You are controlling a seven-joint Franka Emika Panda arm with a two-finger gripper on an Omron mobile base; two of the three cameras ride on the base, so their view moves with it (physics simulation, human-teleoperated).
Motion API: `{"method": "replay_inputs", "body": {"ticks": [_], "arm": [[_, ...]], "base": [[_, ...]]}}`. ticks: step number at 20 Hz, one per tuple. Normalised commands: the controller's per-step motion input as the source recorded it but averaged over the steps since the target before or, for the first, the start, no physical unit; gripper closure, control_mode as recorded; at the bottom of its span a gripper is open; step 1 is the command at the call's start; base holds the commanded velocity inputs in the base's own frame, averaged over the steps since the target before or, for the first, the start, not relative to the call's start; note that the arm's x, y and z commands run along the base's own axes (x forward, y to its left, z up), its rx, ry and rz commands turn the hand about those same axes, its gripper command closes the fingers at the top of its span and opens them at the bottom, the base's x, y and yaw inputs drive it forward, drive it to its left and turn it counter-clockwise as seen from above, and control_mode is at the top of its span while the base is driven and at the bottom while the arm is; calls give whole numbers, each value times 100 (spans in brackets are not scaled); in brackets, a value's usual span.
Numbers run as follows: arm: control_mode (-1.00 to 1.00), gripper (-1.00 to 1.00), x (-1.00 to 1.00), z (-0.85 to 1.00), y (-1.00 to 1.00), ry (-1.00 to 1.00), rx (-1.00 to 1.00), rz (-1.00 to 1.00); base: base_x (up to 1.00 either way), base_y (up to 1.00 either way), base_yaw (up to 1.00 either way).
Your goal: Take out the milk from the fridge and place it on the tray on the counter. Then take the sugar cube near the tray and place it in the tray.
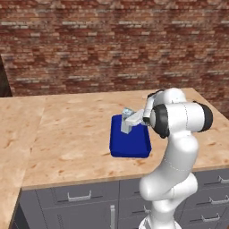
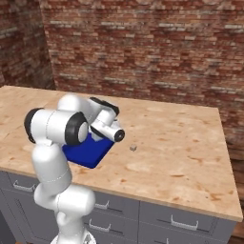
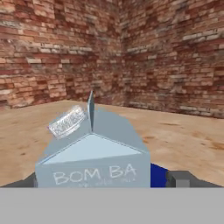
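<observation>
Hand view, milk (image 3: pixel 94 153) upright between spread end effector (image 3: pixel 105 181) fingers, over tray (image 3: pixel 158 174)

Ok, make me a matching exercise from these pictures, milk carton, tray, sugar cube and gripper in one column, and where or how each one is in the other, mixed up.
Things:
1. milk carton
2. tray
3. sugar cube
4. gripper

Places or states:
A. lies on the bare counter, beside the tray
B. open, one fingertip on each side of the carton
C. dark blue, rests on the wood-grain counter
D. stands upright over the tray, gabled top up

Pairs: 1-D, 2-C, 3-A, 4-B
</observation>
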Motion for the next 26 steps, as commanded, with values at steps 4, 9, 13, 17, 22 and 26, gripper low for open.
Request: {"method": "replay_inputs", "body": {"ticks": [4, 9, 13, 17, 22, 26], "arm": [[-100, -100, -27, 0, -32, -1, 3, 0], [-100, -100, 0, 8, -1, -3, 1, 0], [-100, -100, -1, 39, 0, -6, 1, 0], [-100, -100, -14, 52, 0, -9, 1, 0], [-100, -100, -14, 56, -3, -1, 1, 0], [-100, -100, -31, 69, -8, 0, 0, -5]], "base": [[0, 0, 0], [0, 0, 0], [0, 0, 0], [0, 0, 0], [0, 0, 0], [0, 0, 0]]}}
